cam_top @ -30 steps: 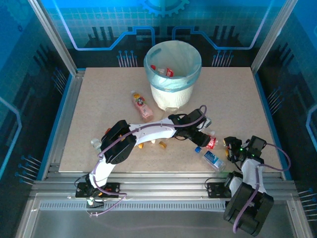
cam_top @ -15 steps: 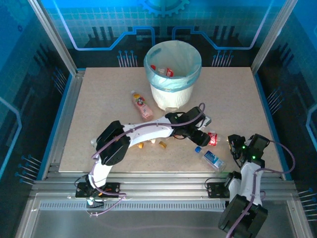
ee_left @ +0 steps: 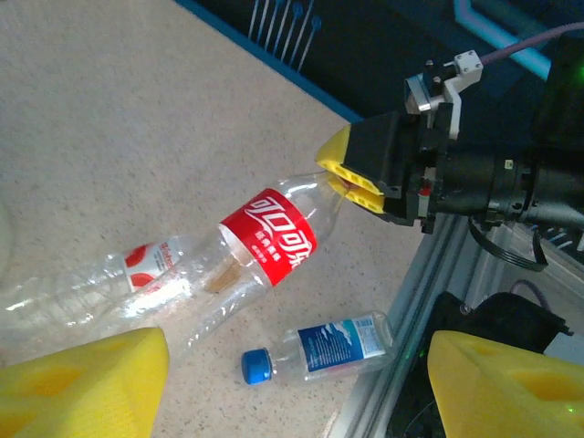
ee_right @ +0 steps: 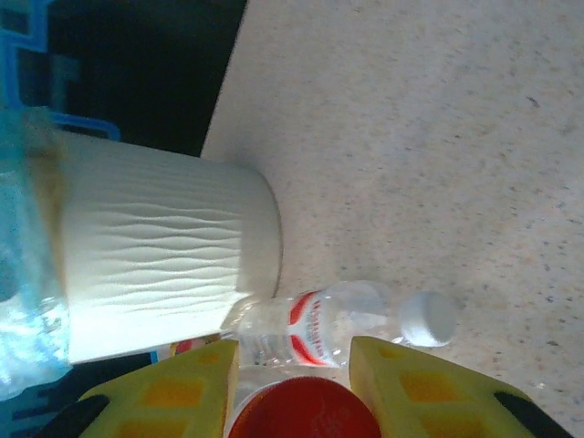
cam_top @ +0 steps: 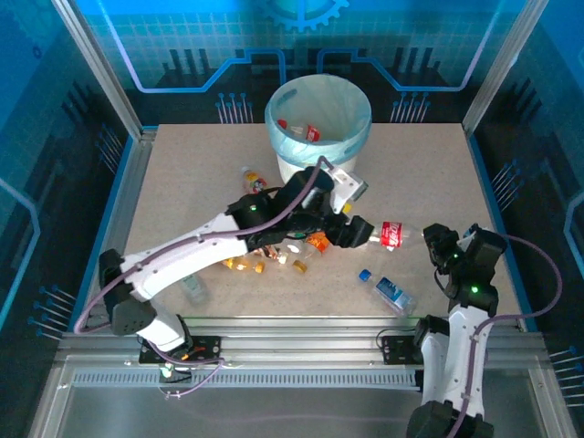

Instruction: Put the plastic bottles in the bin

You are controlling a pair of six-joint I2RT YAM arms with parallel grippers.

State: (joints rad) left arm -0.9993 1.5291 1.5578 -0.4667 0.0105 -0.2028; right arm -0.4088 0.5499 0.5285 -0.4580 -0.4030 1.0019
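R gripper: pads clamped on neck/cap end of red-label bottle; red cap sits btwn the pads in its own wrist view.
L gripper: jaws wide, at base end of same bottle; pads not seen touching it, so prob. no grip.
Red-label bottle: looks lifted off table, spans the gap btwn both grippers, front-right of bin, well short of the rim.
Done: a few bottles in bin, red labels showing.
Left on table: blue-cap bottle near R arm; orange bottle and pink bottle by L arm; clear bottle front-left; white-cap bottle near bin wall; more small ones under L arm, count unclear.
Progress: est. under half, most not yet binned.
Next need: prob. carry held bottle over the rim, then release.
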